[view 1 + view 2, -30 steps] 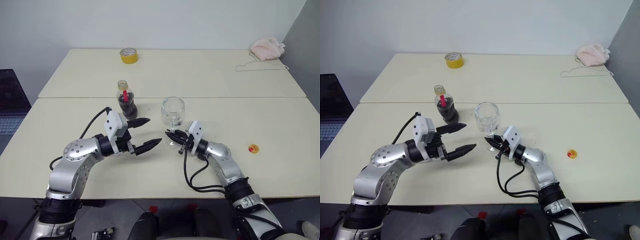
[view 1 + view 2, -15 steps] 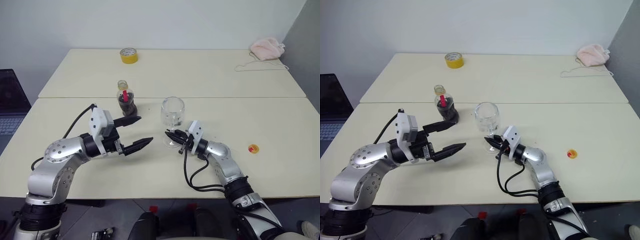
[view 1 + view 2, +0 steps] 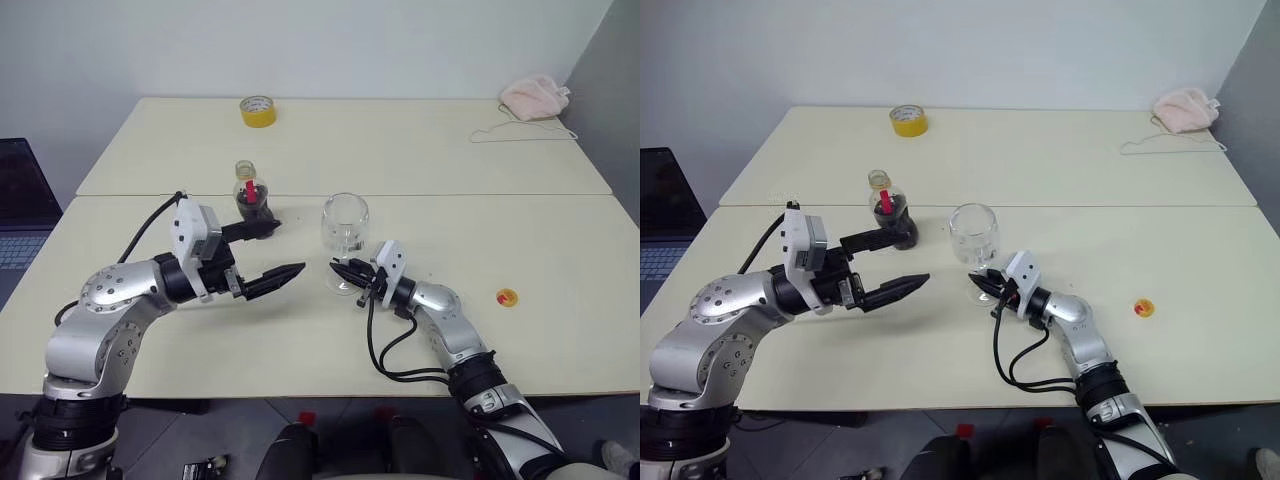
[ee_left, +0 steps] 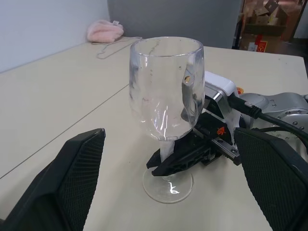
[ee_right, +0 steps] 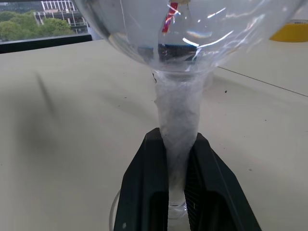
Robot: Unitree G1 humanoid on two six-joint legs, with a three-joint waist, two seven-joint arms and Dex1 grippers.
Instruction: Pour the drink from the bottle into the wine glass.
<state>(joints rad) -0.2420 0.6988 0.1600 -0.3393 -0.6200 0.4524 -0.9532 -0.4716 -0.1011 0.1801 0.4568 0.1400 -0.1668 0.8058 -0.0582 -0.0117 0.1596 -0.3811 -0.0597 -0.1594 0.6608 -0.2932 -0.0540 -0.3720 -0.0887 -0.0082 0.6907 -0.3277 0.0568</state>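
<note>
The clear bottle stands upright on the table, left of the wine glass, with the dark drink in its lower half. My left gripper is open, held level just in front of the bottle's base and pointing at the glass; one finger overlaps the bottle's foot in the head views. The empty wine glass stands upright. My right gripper is shut on its stem, low near the foot. The left wrist view looks straight at the wine glass between my wide-apart fingers.
A yellow tape roll lies at the table's far side. A pink cloth and a white cord are at the far right. A small yellow round thing lies right of my right arm. A laptop sits off the left edge.
My left arm has drawn back to the left and risen a little, gripper still open. The right gripper and the glass have not moved.
</note>
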